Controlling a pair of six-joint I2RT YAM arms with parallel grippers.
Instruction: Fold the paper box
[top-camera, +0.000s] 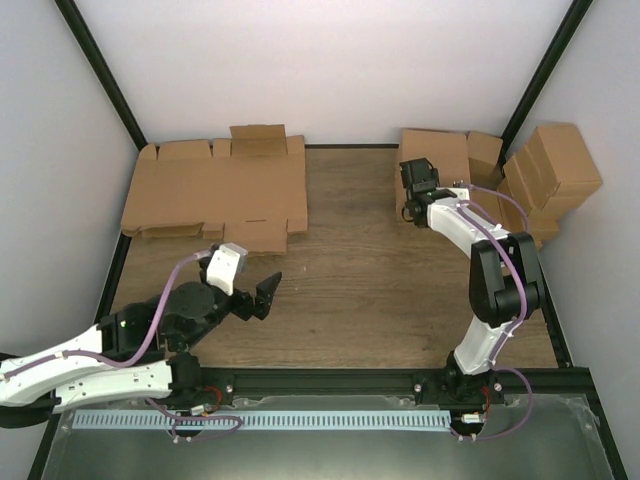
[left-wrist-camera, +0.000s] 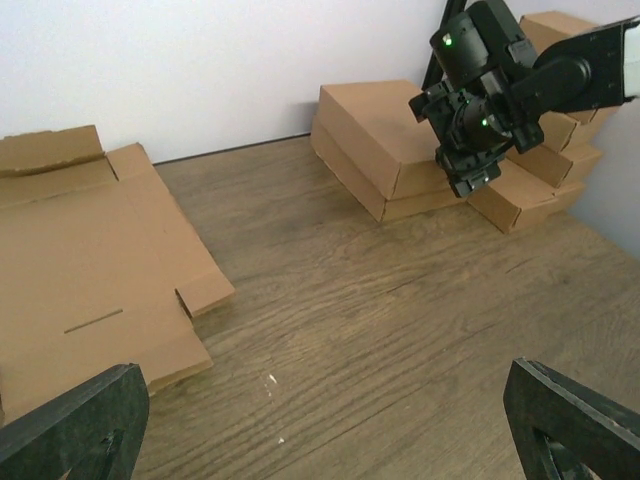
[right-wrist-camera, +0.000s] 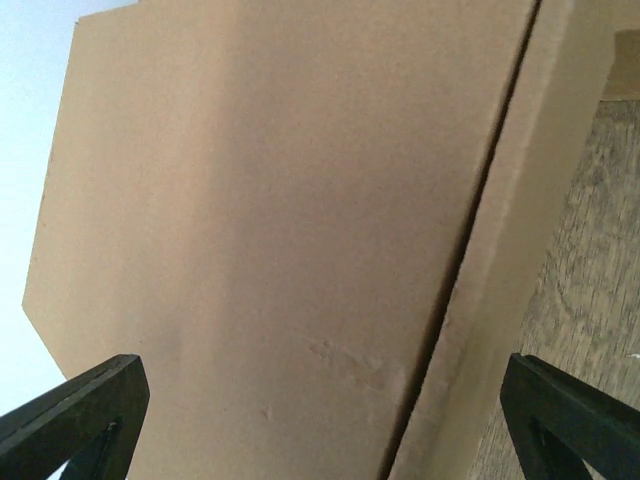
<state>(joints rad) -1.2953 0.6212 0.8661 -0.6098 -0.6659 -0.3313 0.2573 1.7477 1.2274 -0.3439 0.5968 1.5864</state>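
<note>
1. Brown corrugated paper box (top-camera: 440, 155), closed, sits at the table's (top-camera: 360, 280) far right, beside a stack of smaller boxes (top-camera: 550, 170)
2. My right gripper (top-camera: 412, 210) hangs over its near side, jaws spread, gripping nothing
3. My left gripper (top-camera: 255, 298) hovers wide open near the flat blanks (top-camera: 220, 190)

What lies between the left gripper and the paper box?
Only bare wooden table separates the left gripper from the paper box; the left wrist view shows it.

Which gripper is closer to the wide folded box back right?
Right. The right gripper is open, close over the paper box; the left gripper is far off, near the flat blanks.
</note>
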